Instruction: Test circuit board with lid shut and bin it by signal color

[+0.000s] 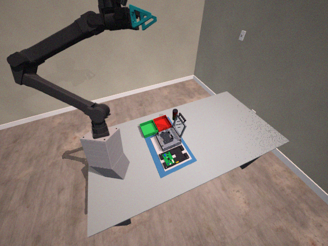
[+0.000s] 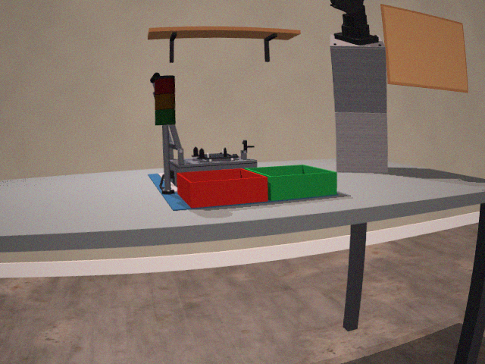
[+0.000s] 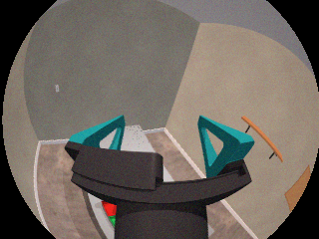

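Note:
The green circuit board [image 1: 168, 158] lies face up in the left pocket of the black tray [image 1: 175, 158] at the near end of the blue mat. The grey tester [image 1: 168, 140] stands behind the tray with its lid [image 1: 179, 127] raised. The tester also shows in the exterior view [image 2: 217, 161]. The signal tower [image 2: 164, 101] stands beside it, with no lamp clearly lit. The red bin [image 1: 163, 123] and green bin [image 1: 148, 128] sit behind the tester. My gripper [image 1: 143, 19] is high above the table, far from everything, open and empty. In the wrist view its teal fingers stand wide apart.
The arm's grey pedestal [image 1: 105, 152] stands at the table's left edge. A wooden shelf [image 2: 223, 32] and an orange board [image 2: 423, 48] hang on the wall behind.

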### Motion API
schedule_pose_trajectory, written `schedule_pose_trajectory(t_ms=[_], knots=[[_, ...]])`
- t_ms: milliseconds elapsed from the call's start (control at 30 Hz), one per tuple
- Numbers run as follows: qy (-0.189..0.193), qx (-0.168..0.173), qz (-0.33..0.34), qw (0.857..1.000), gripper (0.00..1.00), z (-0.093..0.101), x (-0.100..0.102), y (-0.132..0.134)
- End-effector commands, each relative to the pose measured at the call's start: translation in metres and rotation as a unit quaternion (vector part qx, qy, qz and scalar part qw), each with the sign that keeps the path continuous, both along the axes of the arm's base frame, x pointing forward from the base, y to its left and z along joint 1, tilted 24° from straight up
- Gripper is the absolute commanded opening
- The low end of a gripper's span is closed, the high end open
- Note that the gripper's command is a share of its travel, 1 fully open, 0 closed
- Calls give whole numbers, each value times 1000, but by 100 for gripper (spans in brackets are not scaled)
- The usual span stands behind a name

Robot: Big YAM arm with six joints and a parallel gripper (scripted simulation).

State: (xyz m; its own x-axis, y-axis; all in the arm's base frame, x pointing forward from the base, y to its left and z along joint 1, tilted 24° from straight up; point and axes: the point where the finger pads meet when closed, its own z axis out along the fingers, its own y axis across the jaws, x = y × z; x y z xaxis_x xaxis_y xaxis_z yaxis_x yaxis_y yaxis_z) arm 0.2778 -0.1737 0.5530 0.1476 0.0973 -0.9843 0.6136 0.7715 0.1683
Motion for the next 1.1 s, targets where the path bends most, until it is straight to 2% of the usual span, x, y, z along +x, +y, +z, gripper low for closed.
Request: schedule_pose_trajectory(t_ms=[0, 533, 567, 600, 700, 800, 867, 900, 967, 1000, 1033, 1067], knots=[[-4, -1, 0, 1000, 100, 4, -1, 0], [-4, -1, 0, 1000, 100, 4, -1, 0], [-23, -9, -1, 1000, 100, 25, -8, 3], [-20, -5, -1, 1000, 100, 22, -5, 1], [1, 16, -1, 1000, 100, 0, 7, -7], [30, 52, 9, 998, 100, -34, 31, -17], [54, 89, 17, 994, 100, -63, 53, -27], [53, 88, 17, 995, 100, -61, 53, -27], [77, 136, 26, 987, 100, -93, 78, -39], [67, 131, 27, 989, 100, -80, 77, -39], [97, 169, 29, 980, 100, -123, 90, -45], [97, 169, 29, 980, 100, -123, 90, -45]])
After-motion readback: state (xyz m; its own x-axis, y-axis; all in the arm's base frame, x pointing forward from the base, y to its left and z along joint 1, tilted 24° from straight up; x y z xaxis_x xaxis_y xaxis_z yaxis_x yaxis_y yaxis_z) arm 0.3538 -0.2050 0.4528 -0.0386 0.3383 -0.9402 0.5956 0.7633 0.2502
